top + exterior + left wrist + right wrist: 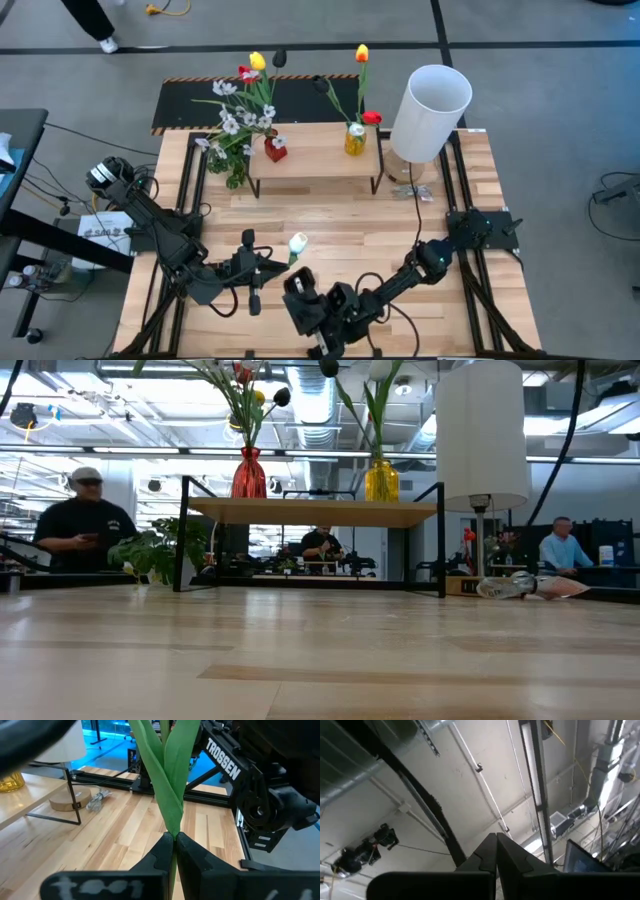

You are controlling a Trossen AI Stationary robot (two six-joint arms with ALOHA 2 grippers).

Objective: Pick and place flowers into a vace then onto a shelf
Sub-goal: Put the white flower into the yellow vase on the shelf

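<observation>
L gripper (174,851) clamped tight on white tulip (297,243) stem; R gripper (496,851) closed, empty, pointing up.

In the low view the flowers (245,395) in both shelf vases are cut off by the top edge, so their heads barely show, and neither arm appears there at all. From above, the left tool (262,268) sits at about 7 o'clock on the worktop (330,230); the white tulip (298,243) pokes out at its 1 o'clock, but most of the stem is hidden under the dark fingers. The left wrist view loses that tulip's head past the top edge. The right tool (300,290) points at the ceiling, so its wrist view shows nothing of the worktop. People behind the worktop are blurred.
</observation>
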